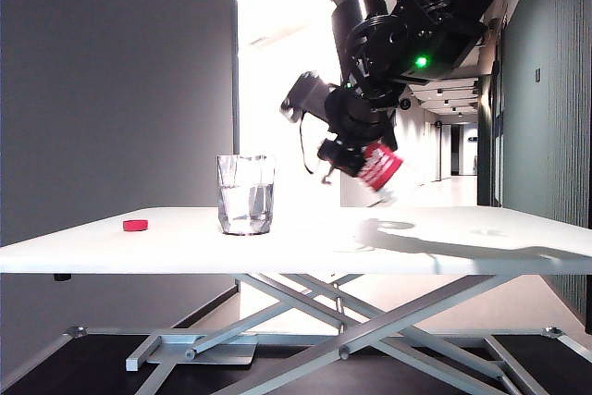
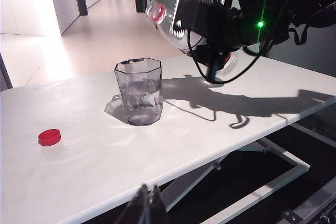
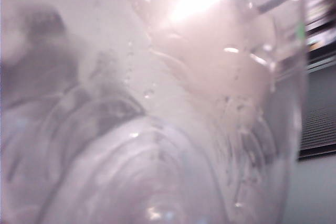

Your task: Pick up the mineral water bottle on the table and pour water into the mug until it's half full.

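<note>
The mineral water bottle (image 1: 379, 168) hangs tilted in the air, right of the mug and above the table (image 1: 481, 249). My right gripper (image 1: 344, 156) holds it with its jaws part open. In the left wrist view its red-ringed neck (image 2: 157, 13) points toward the mug's side, higher than the rim. The right wrist view is filled by the bottle's blurred clear wall (image 3: 173, 129), with the jaws hidden. The clear faceted mug (image 1: 246, 194) stands upright, with water in roughly its lower half (image 2: 139, 92). My left gripper (image 2: 148, 195) is shut and empty, off the table's near edge.
A small red cap (image 1: 135, 225) lies on the table left of the mug, also seen as the cap (image 2: 49, 137) in the left wrist view. The right arm's shadow falls on the tabletop (image 2: 236, 103) beside the mug. A corridor runs behind the table.
</note>
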Controlling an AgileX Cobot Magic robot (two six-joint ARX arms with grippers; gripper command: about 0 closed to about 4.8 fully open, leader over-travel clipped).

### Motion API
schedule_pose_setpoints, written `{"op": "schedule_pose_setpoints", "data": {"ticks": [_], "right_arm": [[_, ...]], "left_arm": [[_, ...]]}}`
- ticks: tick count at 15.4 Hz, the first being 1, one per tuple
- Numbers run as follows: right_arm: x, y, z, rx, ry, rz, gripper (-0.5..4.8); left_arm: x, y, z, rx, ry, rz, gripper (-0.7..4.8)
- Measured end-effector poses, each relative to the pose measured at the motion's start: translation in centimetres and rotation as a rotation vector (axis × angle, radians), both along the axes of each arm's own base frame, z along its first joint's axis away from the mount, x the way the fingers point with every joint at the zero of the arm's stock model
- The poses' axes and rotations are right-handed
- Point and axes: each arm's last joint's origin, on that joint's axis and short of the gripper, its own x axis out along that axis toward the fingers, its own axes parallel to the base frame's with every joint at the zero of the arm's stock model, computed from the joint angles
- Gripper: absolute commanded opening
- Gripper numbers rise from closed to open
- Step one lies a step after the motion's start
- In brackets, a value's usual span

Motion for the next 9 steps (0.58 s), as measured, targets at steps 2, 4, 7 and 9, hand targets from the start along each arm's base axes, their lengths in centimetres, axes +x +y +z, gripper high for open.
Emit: {"op": "schedule_pose_setpoints", "data": {"ticks": [2, 4, 7, 9], "right_arm": [[0.0, 0.2, 0.0, 0.196, 0.018, 0.017, 2.15], [0.0, 0.4, 0.0, 0.326, 0.043, 0.045, 2.15], [0.4, -0.3, 0.2, 0.502, 0.064, 0.048, 2.16], [1.0, -1.3, 0.1, 0.604, 0.092, 0.048, 2.15]], "left_arm": [[0.0, 0.0, 0.0, 0.0, 0.0, 0.0, -0.06], [0.0, 0.0, -0.1, 0.001, 0.008, 0.0, -0.06], [0.0, 0.0, -0.1, 0.001, 0.011, 0.0, -0.06], [0.0, 0.0, -0.1, 0.002, 0.01, 0.0, -0.06]]}}
